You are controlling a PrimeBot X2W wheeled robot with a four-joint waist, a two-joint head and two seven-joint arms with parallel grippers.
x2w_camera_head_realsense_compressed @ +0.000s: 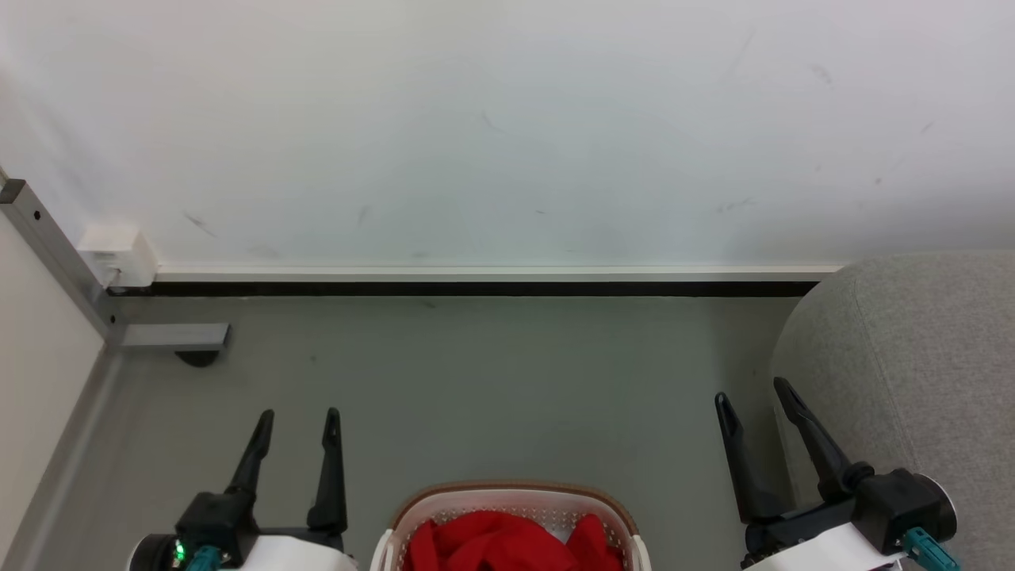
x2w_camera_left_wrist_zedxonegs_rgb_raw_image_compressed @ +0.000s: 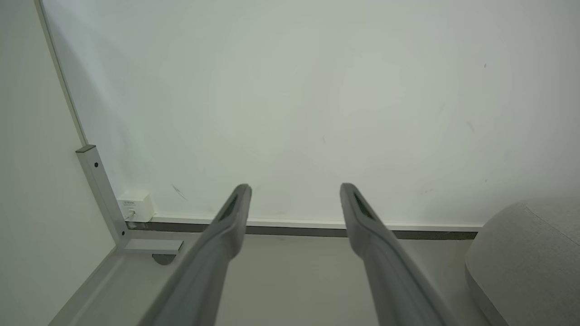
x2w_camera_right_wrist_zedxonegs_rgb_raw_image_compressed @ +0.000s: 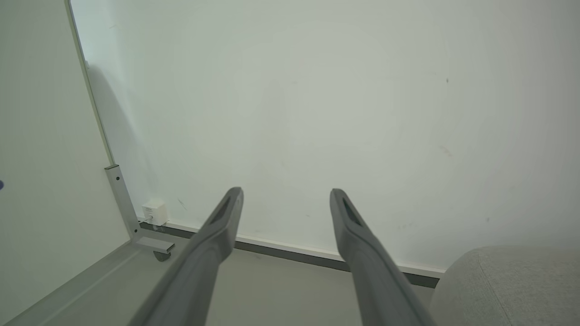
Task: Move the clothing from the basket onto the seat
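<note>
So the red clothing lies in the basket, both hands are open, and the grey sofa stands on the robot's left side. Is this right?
Not quite: the grey sofa stands on the robot's right side, beside the right hand, as the head view shows. The rest holds: the red clothing lies in the basket, and the left hand and right hand are both open.

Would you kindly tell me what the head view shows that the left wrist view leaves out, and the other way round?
The head view adds the basket, with the red clothing inside it, and the open right gripper. The left wrist view adds the dark slots in the fingertips of the left gripper. Both share the open left gripper, the grey seat, the white wall box and the metal post.
</note>
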